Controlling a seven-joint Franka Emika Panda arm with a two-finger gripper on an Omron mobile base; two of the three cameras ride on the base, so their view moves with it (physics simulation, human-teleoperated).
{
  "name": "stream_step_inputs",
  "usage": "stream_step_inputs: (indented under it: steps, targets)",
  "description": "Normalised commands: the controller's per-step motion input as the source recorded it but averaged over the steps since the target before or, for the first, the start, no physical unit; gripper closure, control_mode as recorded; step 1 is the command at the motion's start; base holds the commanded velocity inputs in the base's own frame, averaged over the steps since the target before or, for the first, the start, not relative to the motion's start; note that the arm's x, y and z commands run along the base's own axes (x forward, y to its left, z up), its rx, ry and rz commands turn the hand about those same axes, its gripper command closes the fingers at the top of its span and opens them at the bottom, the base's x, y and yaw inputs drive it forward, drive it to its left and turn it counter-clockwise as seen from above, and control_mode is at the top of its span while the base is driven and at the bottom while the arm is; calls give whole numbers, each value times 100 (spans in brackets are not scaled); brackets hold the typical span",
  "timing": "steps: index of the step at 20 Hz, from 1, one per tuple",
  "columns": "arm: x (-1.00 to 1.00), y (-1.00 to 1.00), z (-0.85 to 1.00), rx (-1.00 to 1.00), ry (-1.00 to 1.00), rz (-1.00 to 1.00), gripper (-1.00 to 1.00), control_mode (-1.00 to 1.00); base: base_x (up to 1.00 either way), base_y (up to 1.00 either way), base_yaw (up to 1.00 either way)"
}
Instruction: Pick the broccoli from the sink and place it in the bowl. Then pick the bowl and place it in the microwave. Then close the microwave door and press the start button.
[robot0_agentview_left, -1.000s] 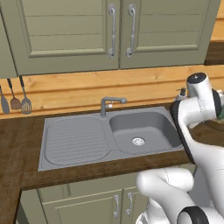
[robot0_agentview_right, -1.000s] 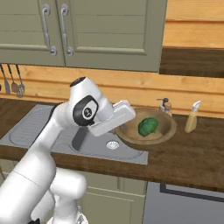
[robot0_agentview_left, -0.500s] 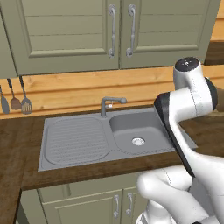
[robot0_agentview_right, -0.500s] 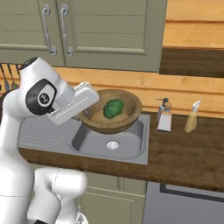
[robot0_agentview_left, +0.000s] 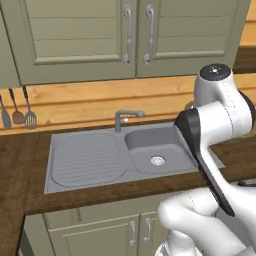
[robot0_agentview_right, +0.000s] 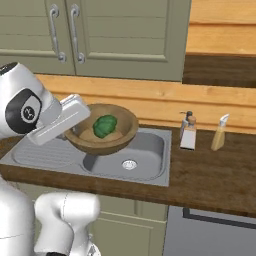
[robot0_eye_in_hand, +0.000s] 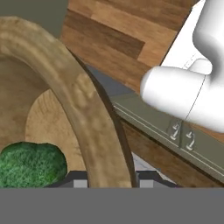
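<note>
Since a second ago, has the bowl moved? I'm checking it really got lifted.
Yes. The bowl went left and up, from beside the soap bottle to above the sink.

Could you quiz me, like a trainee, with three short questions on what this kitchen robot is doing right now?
1. True or false: the broccoli lies inside the bowl.
2. Where is the bowl? A) on the counter B) lifted over the sink C) in a cabinet
3. Fill in: the pincer clamps the bowl's ____.

Key: 1 true; 2 B; 3 rim
</note>
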Motion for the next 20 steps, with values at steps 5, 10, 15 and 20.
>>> stream_step_inputs:
  steps: [5,10,15,20]
  targets:
    - [0,0,0,0,0,0,100,100,-73,-12,-11]
    - [0,0,0,0,0,0,100,100,-33,-26,-57]
    - [0,0,0,0,0,0,100,100,-2,-17,-77]
    - [0,0,0,0,0,0,100,100,0,-27,-79]
